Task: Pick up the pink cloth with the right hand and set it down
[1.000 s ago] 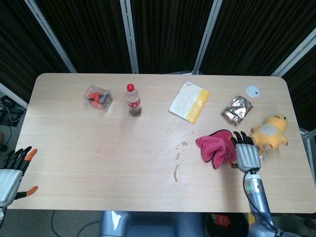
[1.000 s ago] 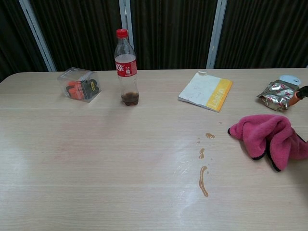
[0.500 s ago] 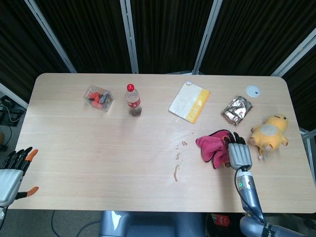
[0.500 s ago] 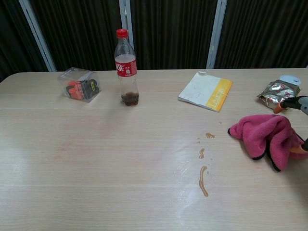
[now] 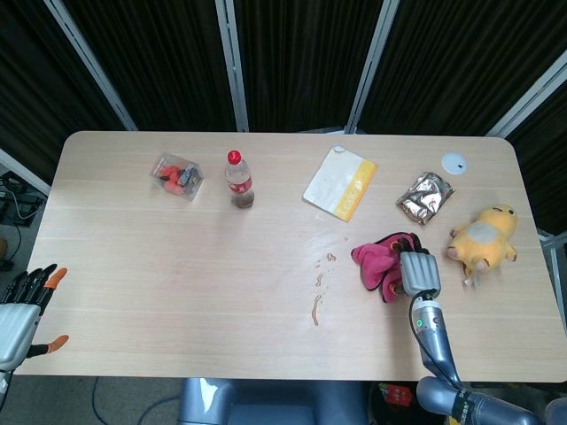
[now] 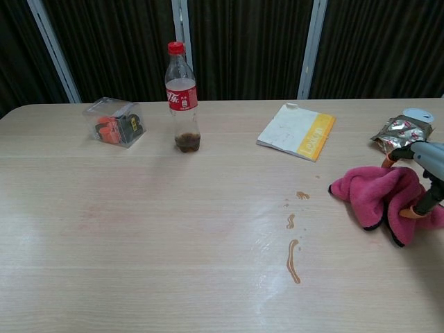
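Pink cloth bunched just right of brown spill | right hand atop cloth, grasp not discernible | left hand spread, well left of cloth

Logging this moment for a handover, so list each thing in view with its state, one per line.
pink cloth: crumpled on the table, right hand over it
right hand: over the cloth, grasp unclear
left hand: open, over the table's left edge
bottle: upright, capped, nearly empty
clear box: closed
booklet: flat, closed
spill: unwiped
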`<control>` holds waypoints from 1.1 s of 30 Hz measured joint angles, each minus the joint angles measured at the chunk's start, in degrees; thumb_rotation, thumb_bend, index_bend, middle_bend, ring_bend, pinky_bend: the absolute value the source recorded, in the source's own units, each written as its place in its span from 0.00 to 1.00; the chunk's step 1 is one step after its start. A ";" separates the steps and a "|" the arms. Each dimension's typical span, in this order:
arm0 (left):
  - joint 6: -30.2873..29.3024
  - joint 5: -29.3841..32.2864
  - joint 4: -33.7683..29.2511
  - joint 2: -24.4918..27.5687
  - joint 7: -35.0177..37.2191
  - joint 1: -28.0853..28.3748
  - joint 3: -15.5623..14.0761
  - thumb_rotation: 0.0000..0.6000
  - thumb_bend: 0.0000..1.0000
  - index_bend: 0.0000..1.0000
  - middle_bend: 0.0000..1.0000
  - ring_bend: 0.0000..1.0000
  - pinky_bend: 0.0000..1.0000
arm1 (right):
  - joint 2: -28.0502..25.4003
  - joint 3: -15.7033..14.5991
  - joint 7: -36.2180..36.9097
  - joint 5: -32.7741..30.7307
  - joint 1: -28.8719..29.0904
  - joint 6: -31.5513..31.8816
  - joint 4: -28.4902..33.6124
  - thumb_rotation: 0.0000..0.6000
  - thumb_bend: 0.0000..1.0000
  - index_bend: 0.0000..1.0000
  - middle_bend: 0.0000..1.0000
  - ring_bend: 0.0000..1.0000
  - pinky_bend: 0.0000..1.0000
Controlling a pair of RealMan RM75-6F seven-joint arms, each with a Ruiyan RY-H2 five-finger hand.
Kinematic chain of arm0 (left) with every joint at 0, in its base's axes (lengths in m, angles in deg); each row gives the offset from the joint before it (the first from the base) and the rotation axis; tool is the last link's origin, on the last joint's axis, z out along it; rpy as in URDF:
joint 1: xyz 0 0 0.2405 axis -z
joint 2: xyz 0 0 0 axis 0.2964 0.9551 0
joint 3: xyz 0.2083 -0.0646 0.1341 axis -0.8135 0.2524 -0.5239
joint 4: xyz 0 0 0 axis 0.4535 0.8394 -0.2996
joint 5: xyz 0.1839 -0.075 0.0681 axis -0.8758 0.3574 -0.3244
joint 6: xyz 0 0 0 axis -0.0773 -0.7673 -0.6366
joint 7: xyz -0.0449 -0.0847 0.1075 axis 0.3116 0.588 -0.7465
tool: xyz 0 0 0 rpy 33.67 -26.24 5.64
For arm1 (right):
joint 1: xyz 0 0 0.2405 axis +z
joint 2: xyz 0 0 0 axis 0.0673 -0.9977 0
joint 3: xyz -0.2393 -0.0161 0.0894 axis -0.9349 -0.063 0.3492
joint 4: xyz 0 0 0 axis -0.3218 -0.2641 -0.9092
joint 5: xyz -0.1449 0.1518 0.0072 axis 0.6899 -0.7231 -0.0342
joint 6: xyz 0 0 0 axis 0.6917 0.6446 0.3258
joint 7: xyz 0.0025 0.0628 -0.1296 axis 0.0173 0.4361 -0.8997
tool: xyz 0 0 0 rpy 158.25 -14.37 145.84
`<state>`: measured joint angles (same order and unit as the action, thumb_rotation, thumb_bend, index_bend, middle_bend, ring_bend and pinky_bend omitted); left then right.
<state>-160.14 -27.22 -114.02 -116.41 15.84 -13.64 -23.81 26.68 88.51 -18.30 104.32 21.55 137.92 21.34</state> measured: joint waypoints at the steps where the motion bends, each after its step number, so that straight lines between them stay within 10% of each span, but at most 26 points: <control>1: 0.07 0.08 -0.04 0.02 0.06 0.01 -0.01 1.00 0.00 0.01 0.00 0.00 0.00 | 0.38 -0.07 0.28 0.17 0.09 0.04 -0.59 1.00 0.18 0.41 0.26 0.15 0.46; 10: -0.05 0.13 -0.03 -0.07 0.10 0.02 0.05 1.00 0.00 0.02 0.00 0.00 0.00 | 1.88 -0.62 3.70 4.75 0.25 2.66 -2.33 1.00 0.28 0.74 0.62 0.50 0.69; 33: -0.03 0.53 -0.32 0.02 0.34 -0.06 0.04 1.00 0.00 0.03 0.00 0.00 0.00 | 3.50 -5.96 -4.24 9.05 1.56 3.42 13.00 1.00 0.29 0.76 0.64 0.52 0.71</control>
<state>-160.17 -26.69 -114.35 -116.39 16.18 -13.70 -23.77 30.18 82.55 -22.54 113.37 23.11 141.34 34.34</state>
